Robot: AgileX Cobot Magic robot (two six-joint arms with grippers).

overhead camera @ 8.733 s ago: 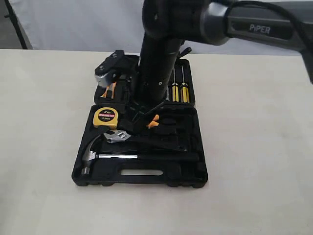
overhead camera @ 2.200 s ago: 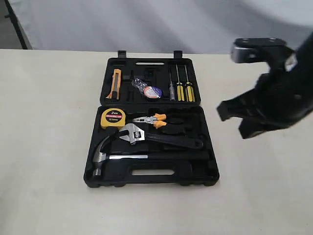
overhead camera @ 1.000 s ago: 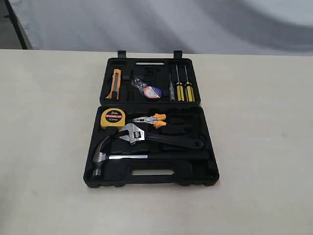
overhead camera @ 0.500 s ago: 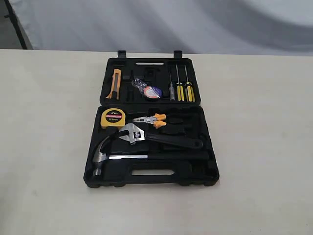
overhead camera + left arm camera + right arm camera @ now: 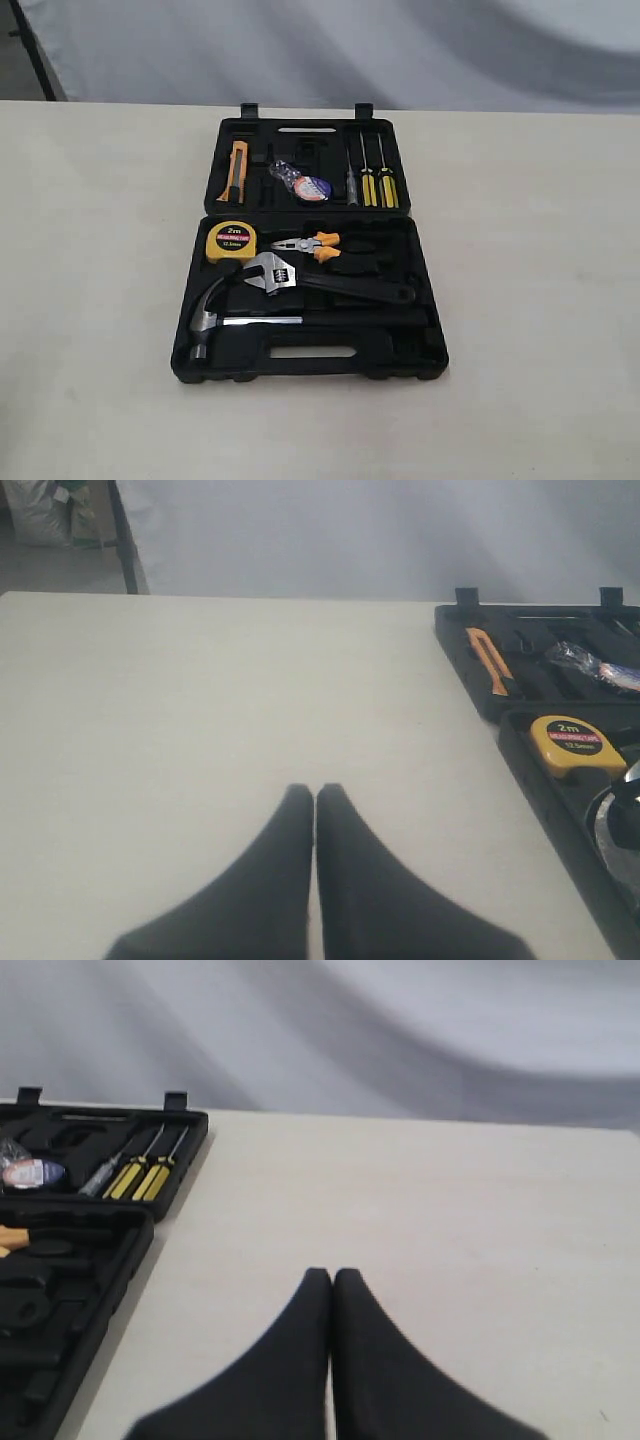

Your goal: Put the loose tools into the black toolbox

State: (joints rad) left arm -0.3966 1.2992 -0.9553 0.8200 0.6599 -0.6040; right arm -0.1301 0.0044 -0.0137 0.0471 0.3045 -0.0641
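Observation:
The black toolbox (image 5: 425, 345) lies open in the middle of the table. In its near half rest the claw hammer (image 5: 215, 320) and, above it, the adjustable wrench (image 5: 300, 278). The wrapped tape roll (image 5: 303, 184) sits in the far half; it also shows in the wrist views (image 5: 590, 663) (image 5: 30, 1172). Neither arm appears in the exterior view. My left gripper (image 5: 315, 792) is shut over bare table, left of the toolbox (image 5: 470, 685). My right gripper (image 5: 332, 1275) is shut over bare table, right of the toolbox (image 5: 120, 1275). Both hold nothing.
A yellow tape measure (image 5: 230, 240) and orange-handled pliers (image 5: 310, 243) lie in the near half. An orange utility knife (image 5: 235, 170) and screwdrivers (image 5: 375, 180) fill the far half. Pale table surface (image 5: 530, 300) surrounds the case; a grey backdrop stands behind.
Nothing in the case has moved over the last second. Before that, the right arm withdrew out of the exterior view, leaving the tape roll and the wrench lying in the case.

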